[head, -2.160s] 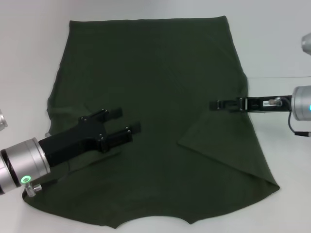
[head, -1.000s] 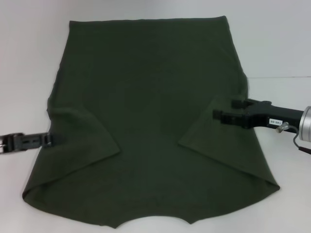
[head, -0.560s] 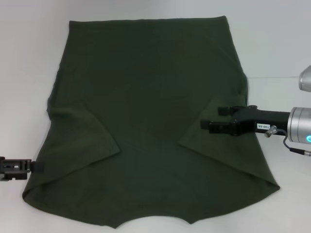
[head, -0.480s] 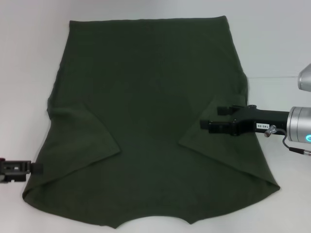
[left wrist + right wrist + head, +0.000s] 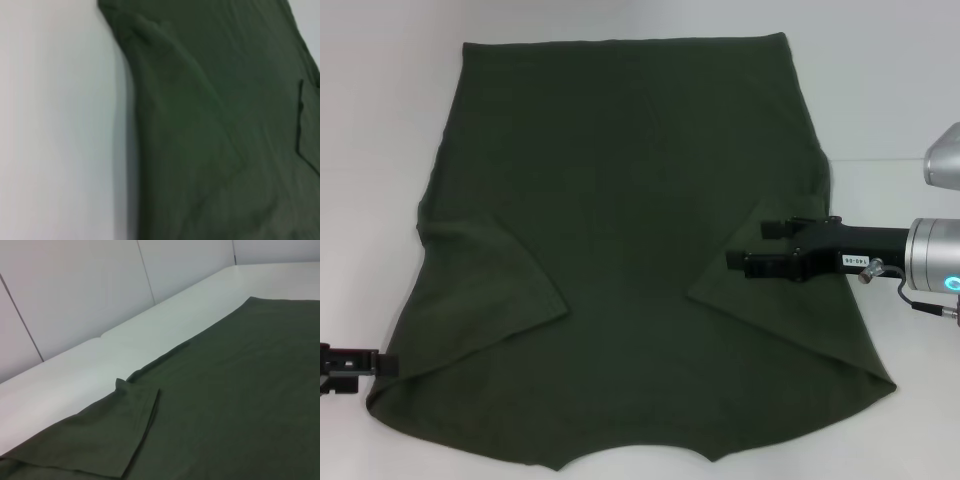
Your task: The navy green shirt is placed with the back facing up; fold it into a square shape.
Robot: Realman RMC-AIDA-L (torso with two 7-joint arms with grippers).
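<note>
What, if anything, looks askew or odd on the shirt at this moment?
Nothing looks damaged or odd. The navy green shirt lies flat with both sleeves folded inward fairly evenly. The right pincer hovers over the right sleeve fold; the left pincer sits off the shirt's lower left edge.

Lab-like test bench, bare white tabletop (image 5: 880,90), plain panelled wall (image 5: 75,290)

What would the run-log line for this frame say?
shirt: flat on table, both sleeves folded in | right claw: over right sleeve fold | left claw: at shirt's near-left edge | body fold: not done
</note>
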